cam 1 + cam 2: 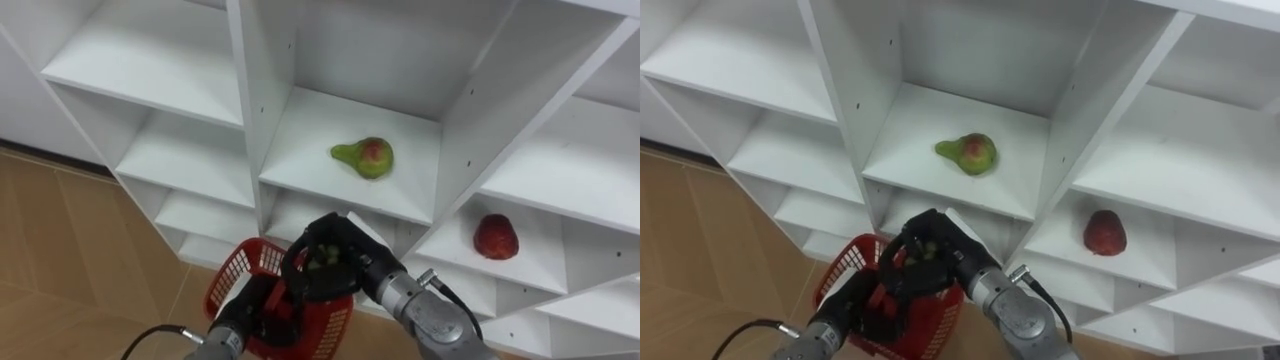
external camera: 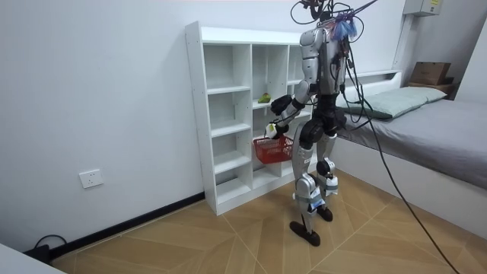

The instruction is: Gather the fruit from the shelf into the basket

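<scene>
Drop step, looks like: right hand (image 1: 350, 252) clenched round small green fruit (image 1: 322, 257), just over red basket (image 1: 233, 268); left hand (image 1: 256, 310) below, closed. You release next; pear (image 1: 365, 157) above, red fruit (image 1: 496, 238) right.

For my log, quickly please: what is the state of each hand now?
Left hand: at the red basket, closed.
Right hand: closed on a small green fruit, above the basket.
</scene>
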